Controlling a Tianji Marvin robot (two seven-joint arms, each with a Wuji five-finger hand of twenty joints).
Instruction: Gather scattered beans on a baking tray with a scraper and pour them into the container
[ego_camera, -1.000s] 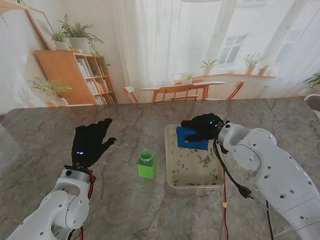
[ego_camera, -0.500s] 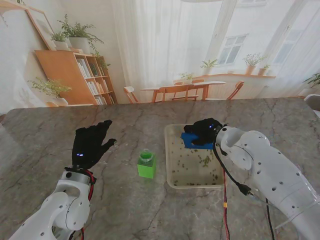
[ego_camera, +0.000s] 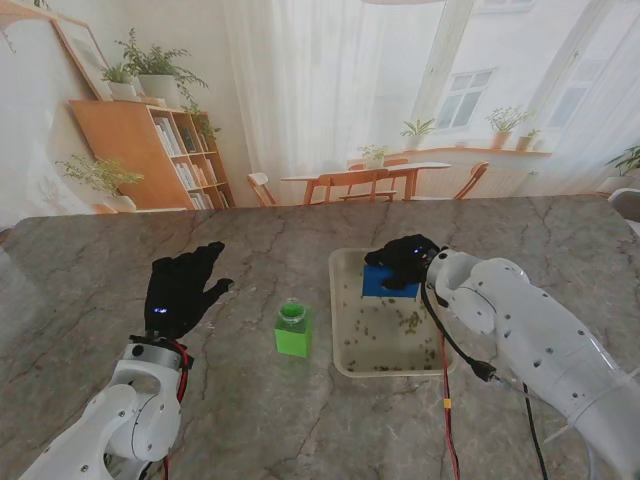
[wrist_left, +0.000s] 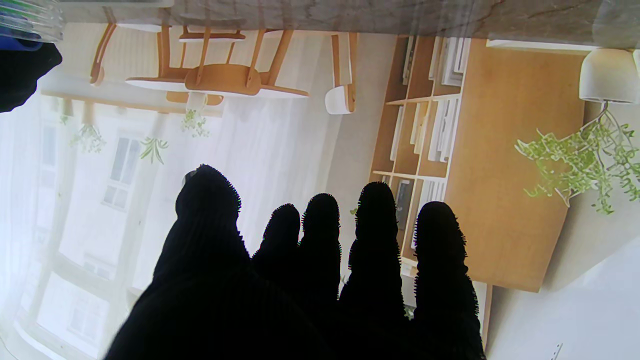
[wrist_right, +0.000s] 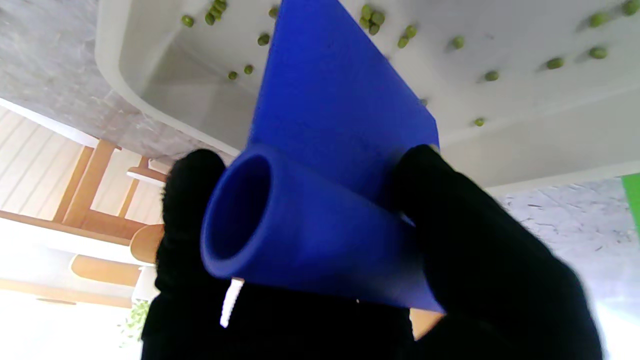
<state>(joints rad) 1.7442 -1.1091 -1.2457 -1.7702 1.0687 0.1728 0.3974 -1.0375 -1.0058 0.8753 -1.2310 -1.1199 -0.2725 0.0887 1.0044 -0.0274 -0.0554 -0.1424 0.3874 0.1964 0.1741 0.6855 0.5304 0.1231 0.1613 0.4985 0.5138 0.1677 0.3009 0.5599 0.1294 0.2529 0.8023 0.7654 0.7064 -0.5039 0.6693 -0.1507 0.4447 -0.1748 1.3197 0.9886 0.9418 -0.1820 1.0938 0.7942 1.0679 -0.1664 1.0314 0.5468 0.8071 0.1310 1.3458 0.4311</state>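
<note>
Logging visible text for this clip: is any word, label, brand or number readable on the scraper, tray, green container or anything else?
None readable.
Blue scraper held in the right hand: plain, no marking.
White tray: no text.
Green container: no label visible.
Book spines on the shelf: too small and blurred to read.

The tray (ego_camera: 345, 365) sat on the bench (ego_camera: 90, 290), right of the container (ego_camera: 292, 330); beans (ego_camera: 410, 322) lay in it, the scraper (ego_camera: 388, 282) at its far end.

no readable text, labels, numbers, signs anywhere in view
</note>
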